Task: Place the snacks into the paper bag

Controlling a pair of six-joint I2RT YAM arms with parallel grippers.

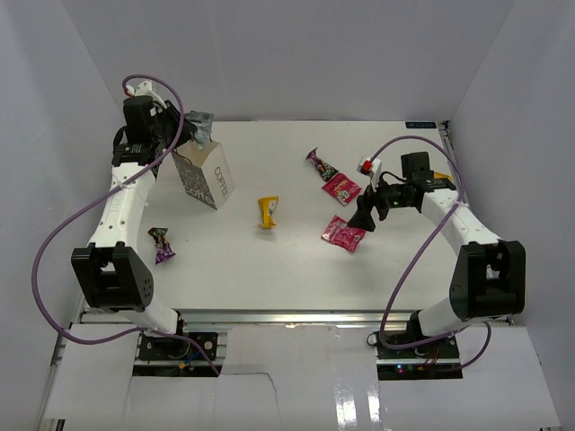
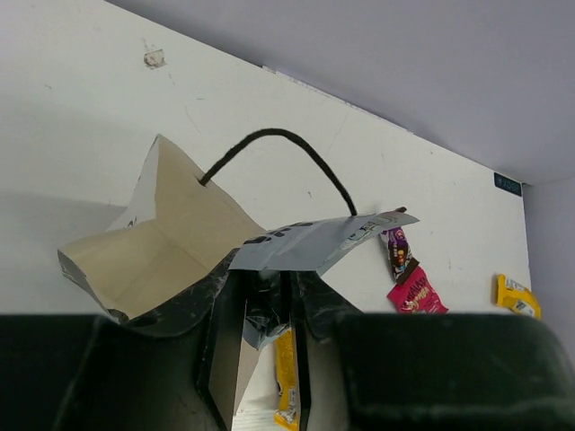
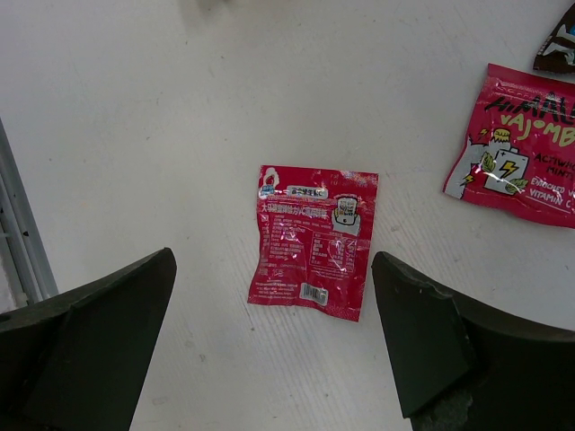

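My left gripper (image 1: 193, 135) seems pinched on the crumpled rim of the paper bag (image 1: 208, 178) at the table's far left, probably to hold its mouth open for filling. A yellow packet (image 1: 268, 211) lies mid-table, outside the bag. My right gripper (image 1: 366, 220) hangs with jaws spread wide over a red pouch (image 3: 314, 242), placed to straddle it for a pick.

Bright, even, diffuse light; shadows on the worktop (image 1: 269, 265) are faint and soft. Glare streaks the glossy strip (image 1: 359, 395) at the top view's near edge. In the right wrist view the dark pincer fingers (image 3: 99, 341) blur, while the red pouch (image 3: 314, 241) is sharp, with small foil glints.
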